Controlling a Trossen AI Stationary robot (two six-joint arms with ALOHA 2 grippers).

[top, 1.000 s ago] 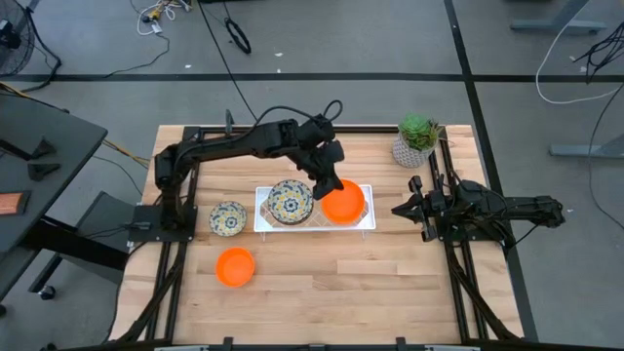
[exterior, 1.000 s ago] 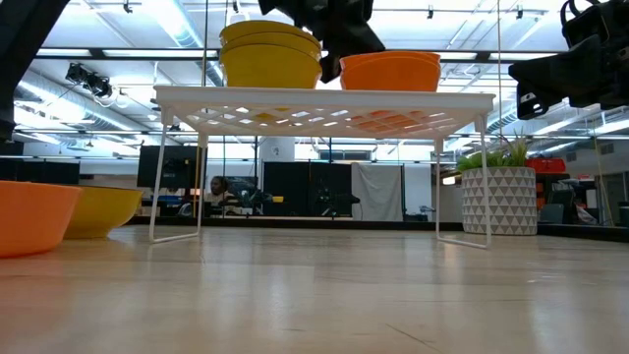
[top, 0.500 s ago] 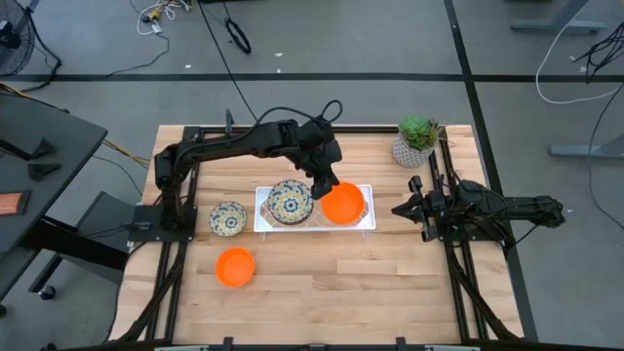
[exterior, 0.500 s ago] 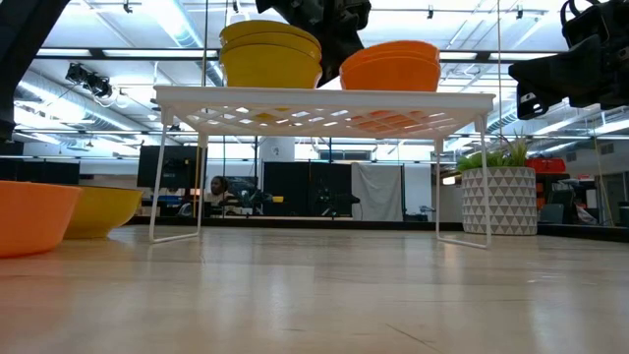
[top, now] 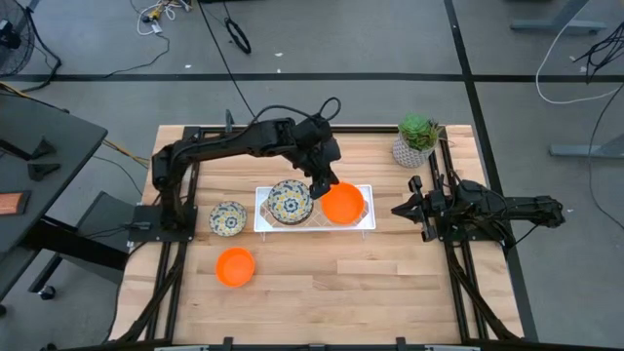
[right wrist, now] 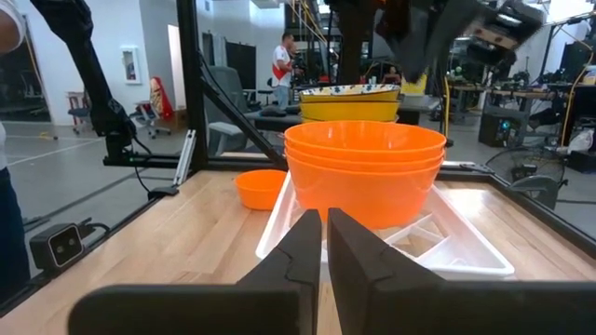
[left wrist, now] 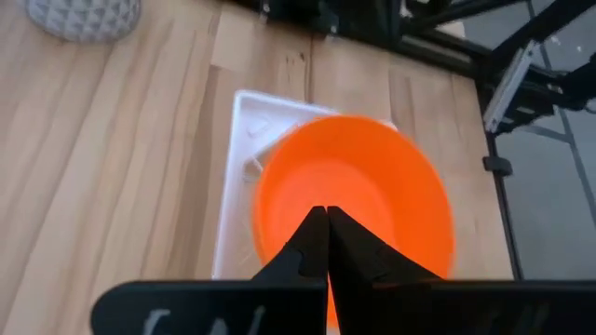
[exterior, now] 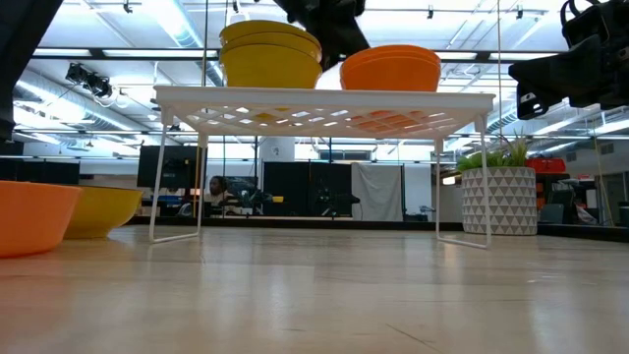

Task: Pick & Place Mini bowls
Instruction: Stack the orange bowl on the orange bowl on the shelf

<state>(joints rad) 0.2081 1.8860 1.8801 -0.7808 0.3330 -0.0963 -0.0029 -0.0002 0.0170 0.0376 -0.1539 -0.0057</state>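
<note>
Orange mini bowls [top: 342, 206] stacked at white rack [top: 365, 222] right end, nested to save room. My left gripper [top: 323, 181] just above rim, fingers pressed together, empty, probably released. Right gripper [top: 413, 208] waits at table's right edge, nearly closed, empty.

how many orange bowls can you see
4: a nested stack of three on the white rack, seen as the orange stack from the right wrist view, and one orange bowl alone on the table. More may be hidden.
</note>
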